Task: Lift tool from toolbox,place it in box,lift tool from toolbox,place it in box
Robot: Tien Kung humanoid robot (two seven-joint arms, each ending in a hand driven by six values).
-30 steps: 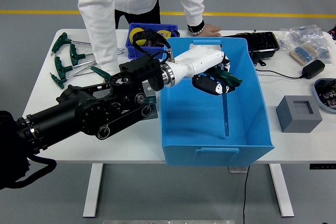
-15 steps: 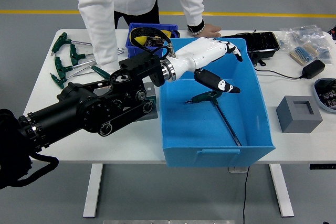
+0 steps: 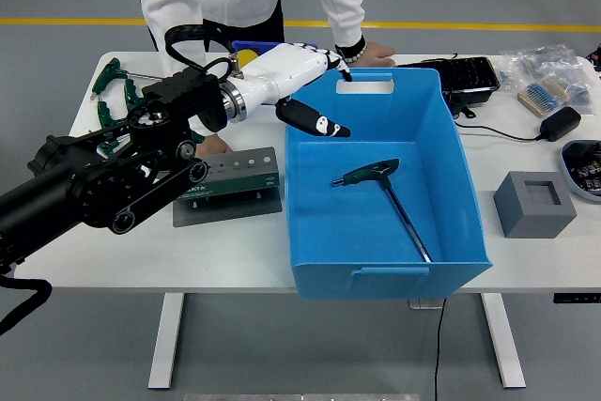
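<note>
T-handle tool [image 3: 379, 185] lies flat on floor of blue box [image 3: 385, 274]. Left hand [image 3: 299, 77] above box's far-left rim, fingers spread, empty. Beyond, person's hand [image 3: 374, 52] rests on table [image 3: 235, 241].

Bright, even overhead light; soft shadows lie under the table [image 3: 84, 260] on the floor. Sharp throughout, no glare or blur.
</note>
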